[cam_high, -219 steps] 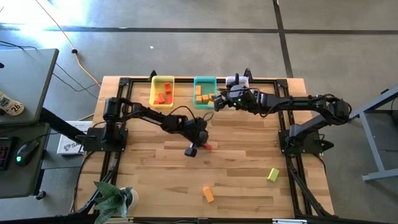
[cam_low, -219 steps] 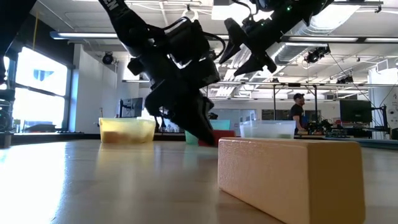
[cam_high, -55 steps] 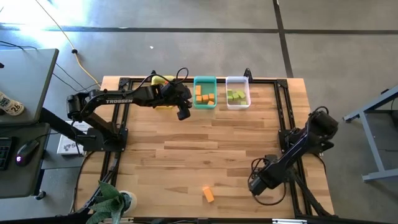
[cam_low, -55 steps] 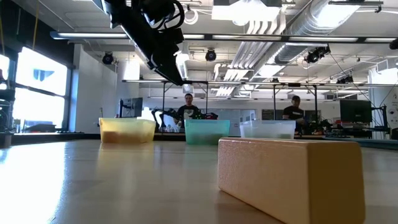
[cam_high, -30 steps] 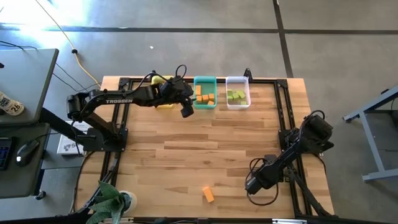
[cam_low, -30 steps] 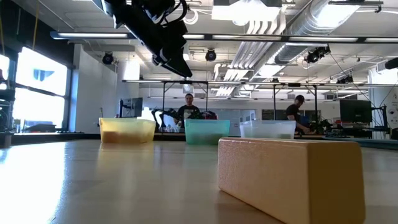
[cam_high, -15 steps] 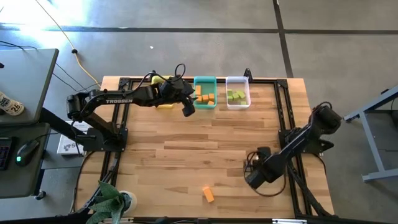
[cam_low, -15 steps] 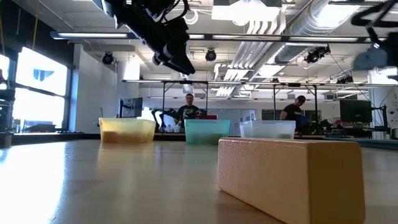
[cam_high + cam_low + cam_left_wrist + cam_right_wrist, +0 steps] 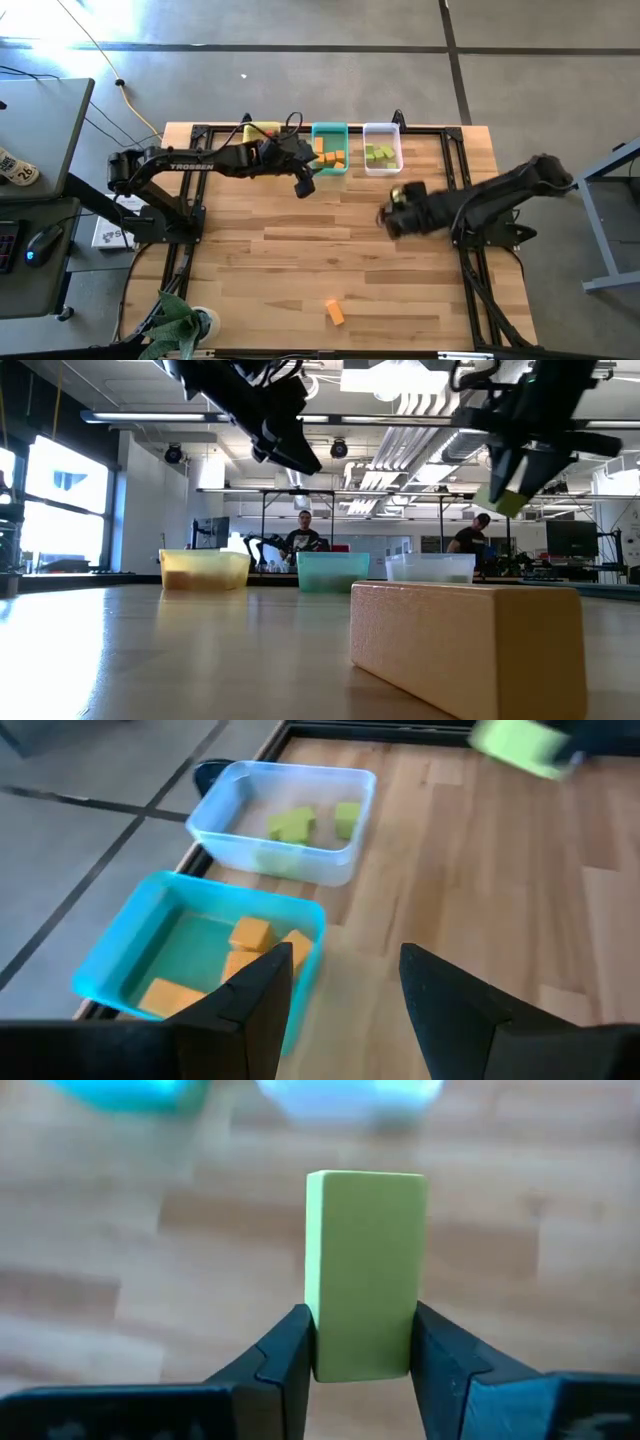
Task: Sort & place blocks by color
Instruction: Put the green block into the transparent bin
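Right wrist view, my right hand [image 9: 362, 1365] clamped on a light green bar [image 9: 365, 1273], raised over the table [image 9: 300, 260] at five o'clock from the clear bin [image 9: 382, 159], my left hand [image 9: 304, 184] spread and empty by the teal bin [image 9: 329, 131], orange block [image 9: 335, 313] lying at six o'clock

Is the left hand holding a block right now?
No, in the left wrist view the left hand is open with nothing between its fingers, hanging above the teal bin of orange blocks.
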`<state>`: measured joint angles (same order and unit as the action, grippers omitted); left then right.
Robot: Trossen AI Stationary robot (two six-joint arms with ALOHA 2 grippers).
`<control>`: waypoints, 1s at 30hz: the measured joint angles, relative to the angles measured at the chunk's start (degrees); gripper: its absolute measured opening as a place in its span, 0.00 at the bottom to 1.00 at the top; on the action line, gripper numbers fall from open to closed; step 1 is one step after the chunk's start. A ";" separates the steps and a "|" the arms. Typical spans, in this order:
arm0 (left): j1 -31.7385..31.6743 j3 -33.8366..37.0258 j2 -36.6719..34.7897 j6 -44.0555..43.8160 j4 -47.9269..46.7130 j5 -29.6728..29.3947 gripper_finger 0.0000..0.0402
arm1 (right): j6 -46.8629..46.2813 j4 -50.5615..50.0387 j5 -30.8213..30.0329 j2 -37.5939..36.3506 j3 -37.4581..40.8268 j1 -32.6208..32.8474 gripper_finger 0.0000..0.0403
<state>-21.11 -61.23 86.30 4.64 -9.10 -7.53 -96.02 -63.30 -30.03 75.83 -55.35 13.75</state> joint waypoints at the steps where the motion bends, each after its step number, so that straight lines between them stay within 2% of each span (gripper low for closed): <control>1: 0.61 0.00 0.00 0.00 0.00 0.00 0.43 | 3.39 0.62 -0.66 -0.77 0.00 -2.68 0.28; 7: 5.01 0.00 0.00 -1.06 -0.04 0.00 0.43 | 26.21 11.73 -3.18 -2.40 -0.02 -19.05 0.27; 11: 7.68 0.00 0.00 -3.80 -0.09 0.01 0.43 | 41.51 24.05 -0.97 -1.08 -0.07 -29.00 0.27; 14: 9.29 0.00 0.00 -4.54 -0.09 0.00 0.43 | 49.52 31.74 2.59 0.70 -0.09 -35.06 0.27; 19: 11.43 0.00 0.00 -4.52 -0.09 -0.01 0.43 | 55.30 36.39 8.78 5.44 -0.09 -41.90 0.27; 25: 13.00 0.00 0.02 -4.53 -0.10 -0.02 0.43 | 56.01 35.58 12.88 11.11 -0.09 -44.69 0.28; 30: 13.77 0.00 0.02 -4.50 -1.11 -0.16 0.43 | 55.97 35.60 16.35 12.42 -0.09 -44.58 0.38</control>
<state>-7.34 -61.23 86.32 0.14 -10.21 -7.69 -40.05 -27.70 -13.67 88.25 -55.44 -30.83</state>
